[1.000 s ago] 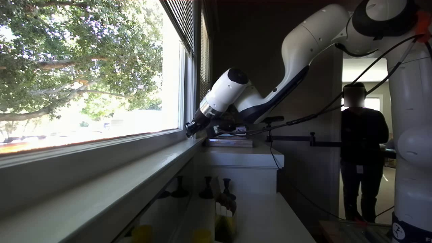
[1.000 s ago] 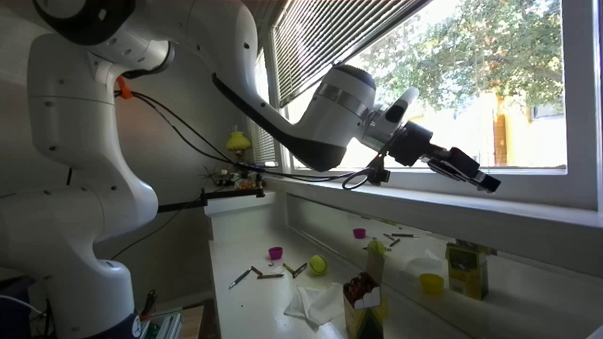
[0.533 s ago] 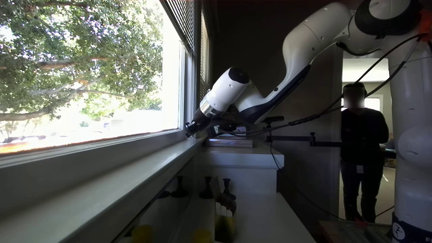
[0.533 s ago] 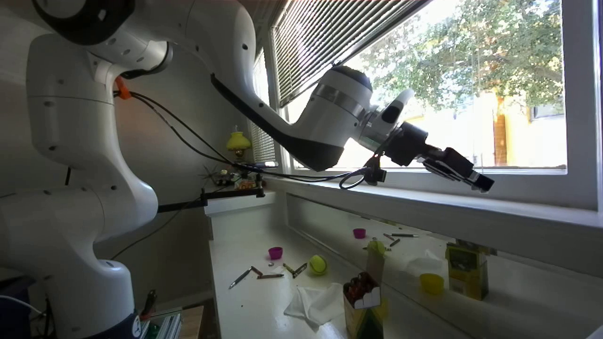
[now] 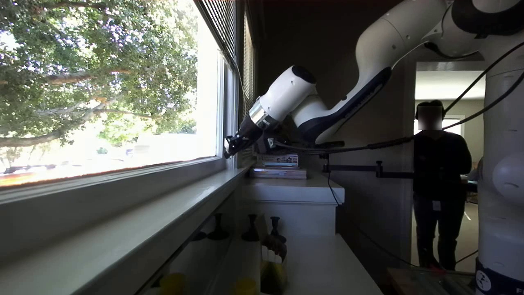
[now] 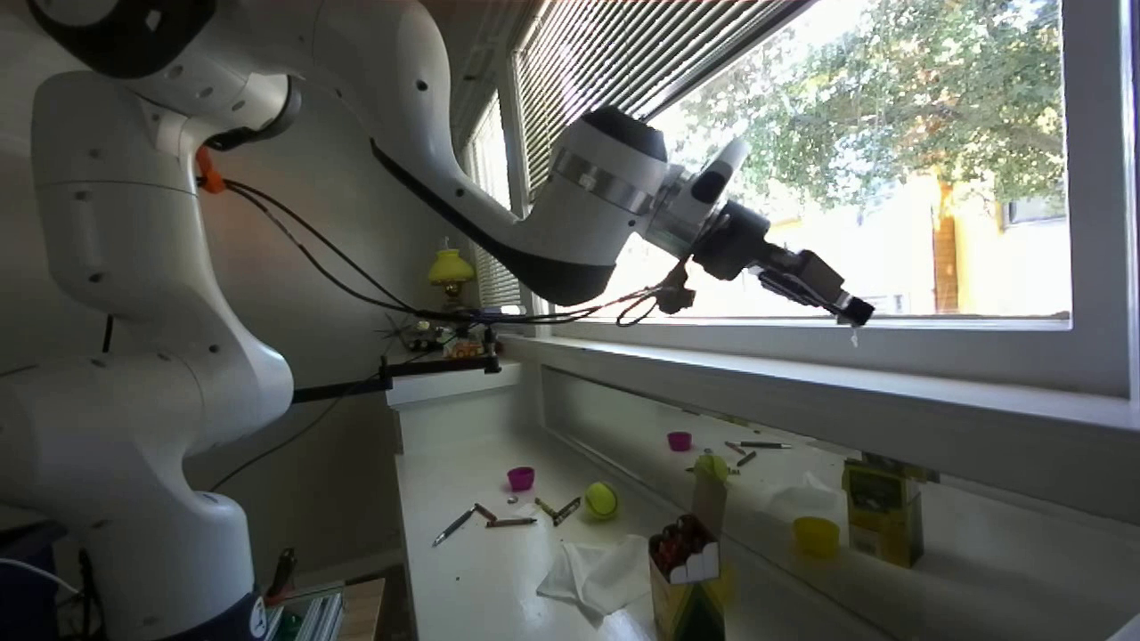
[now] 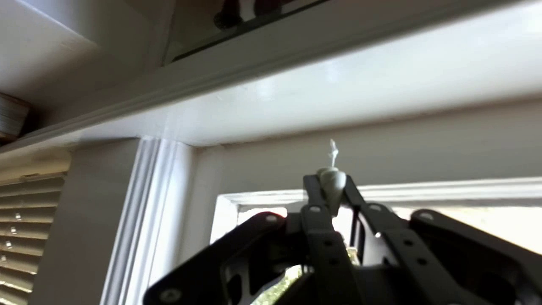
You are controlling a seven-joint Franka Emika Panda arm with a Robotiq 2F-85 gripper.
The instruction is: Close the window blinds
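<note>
Blinds [image 6: 614, 76] hang above the gripper [image 7: 330, 185], which pinches a small whitish tassel [image 7: 333, 180].

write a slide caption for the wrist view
Gripper closed on a small whitish piece, perhaps a cord pull, with window frame and sill behind, slatted blind at lower left.

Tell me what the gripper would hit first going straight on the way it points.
Probably the windowsill: the gripper slants down toward it. Depth is unclear, though, and the grey window frame just above it could come first.
</note>
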